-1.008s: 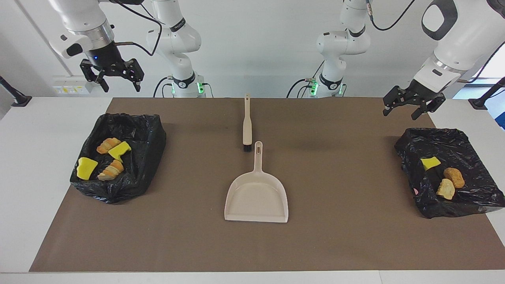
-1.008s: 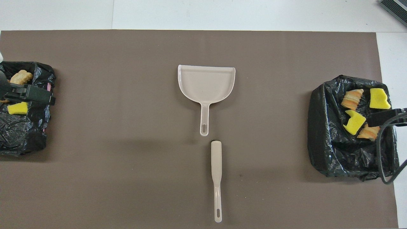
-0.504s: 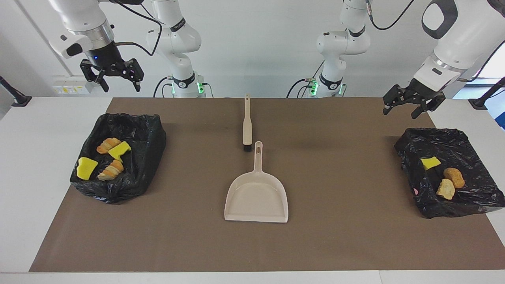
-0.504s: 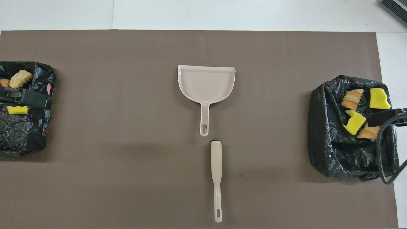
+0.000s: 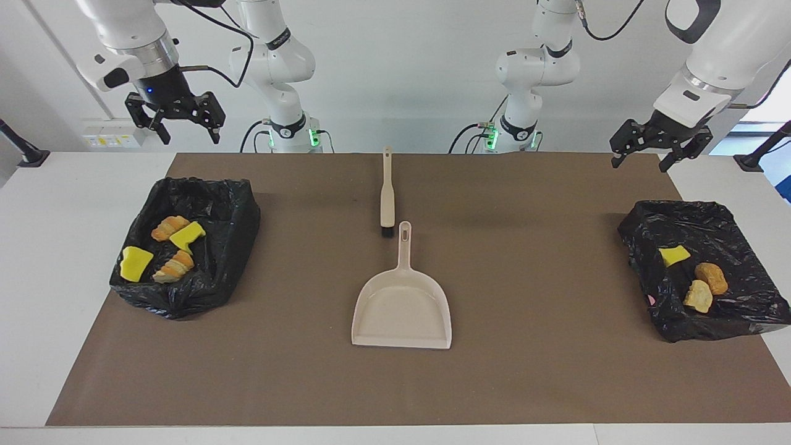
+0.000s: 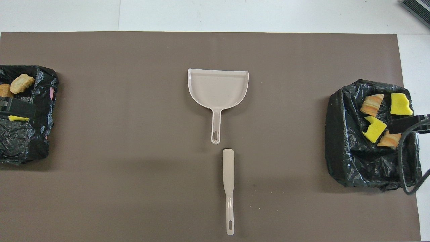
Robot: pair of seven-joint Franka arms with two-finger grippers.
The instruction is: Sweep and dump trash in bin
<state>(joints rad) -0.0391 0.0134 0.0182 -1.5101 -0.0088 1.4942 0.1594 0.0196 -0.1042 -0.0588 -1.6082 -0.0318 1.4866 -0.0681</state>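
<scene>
Lying in bins: trash (image 5: 170, 247), seven chunks in all, split between two black-lined bins at opposite ends of the bench (image 5: 37, 296).
Bin at right arm's end: black-lined bin (image 5: 216, 259) near the bench's edge closest to the right arm, holding two yellow sponge pieces (image 5: 187, 235) and two orange-brown bread-like lumps (image 5: 175, 266).
Bin at left arm's end: second black-lined bin (image 5: 741, 315) holding one yellow sponge piece (image 5: 673, 255) and two tan bread-like lumps (image 5: 704, 287).
Trash versus fingers: well below both grippers, touching neither.
Right gripper (image 5: 183, 128): raised in the air high above its bin; fingers spread wide, holding nothing, touching nothing.
Left gripper (image 5: 641, 159): raised high above its bin; fingers spread apart, pinching nothing.
Dustpan (image 5: 401, 306): beige, flat on the mat at the bench's middle, handle pointing toward the robots, pan bare.
Brush (image 5: 387, 194): beige, lying in line with the dustpan, nearer to the robots, bristle end just beside the dustpan's handle tip, not held.
</scene>
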